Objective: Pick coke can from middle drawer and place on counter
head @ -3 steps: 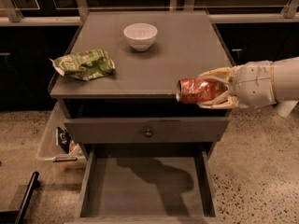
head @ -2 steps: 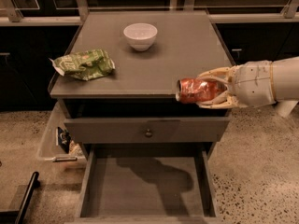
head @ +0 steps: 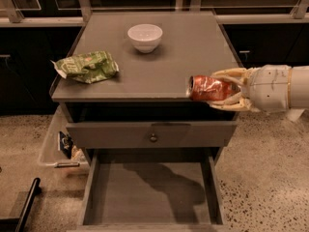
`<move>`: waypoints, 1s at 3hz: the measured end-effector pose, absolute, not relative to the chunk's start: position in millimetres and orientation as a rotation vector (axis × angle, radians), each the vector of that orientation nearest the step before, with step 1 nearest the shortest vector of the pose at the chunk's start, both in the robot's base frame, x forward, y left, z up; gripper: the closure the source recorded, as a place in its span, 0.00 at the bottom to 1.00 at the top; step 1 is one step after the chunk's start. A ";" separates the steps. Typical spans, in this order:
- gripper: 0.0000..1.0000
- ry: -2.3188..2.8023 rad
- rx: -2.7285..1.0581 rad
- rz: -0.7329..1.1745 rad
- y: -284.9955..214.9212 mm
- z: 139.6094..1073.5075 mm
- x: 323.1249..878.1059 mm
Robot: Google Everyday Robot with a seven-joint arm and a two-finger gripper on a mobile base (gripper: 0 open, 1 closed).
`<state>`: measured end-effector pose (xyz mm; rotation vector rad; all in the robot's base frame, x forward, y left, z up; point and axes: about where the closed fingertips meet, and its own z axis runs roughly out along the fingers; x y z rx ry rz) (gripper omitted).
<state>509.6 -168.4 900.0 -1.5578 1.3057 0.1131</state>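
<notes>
**Barely any motion: can held sideways at the counter's corner**

Obs. Against the frames from a second ago, the gripper and can have shifted slightly. The gripper (head: 217, 89) has moved a little and keeps the same clasp. Its fingers (head: 227, 74) are clenched above and below the coke can (head: 203, 88), which lies on its side with one end pointing away from the wrist.

Positions, taken from the pincer:
- The counter (head: 183, 52) starts right at the fingertip end. The can's far end overlaps its front corner edge. I cannot tell whether the can touches the rim or hangs just clear of it.
- The middle drawer (head: 145, 197) is well below the pincer and off to the fingertip side. It is pulled open and its floor is bare, so the can is already out of it.
- The knobbed drawer front (head: 152, 134) sits between the pincer's level and the open drawer, and is closed.
- The white bowl (head: 145, 36) and green snack bag (head: 87, 66) are well beyond the fingertips, far across the top.

Reading. The pick looks done and the placing is not. The slight motion suggests the start of a move at the edge, not a release. The can overlaps only the corner, so letting go here would risk it rolling off the front. My judgement is that it needs to go further in over the top before the fingers open.
</notes>
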 end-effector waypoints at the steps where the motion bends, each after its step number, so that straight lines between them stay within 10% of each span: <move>1: 1.00 1.339 -1.506 0.131 -181.5 893.7 522.0; 3: 1.00 1.357 -1.428 0.118 -185.5 937.8 628.9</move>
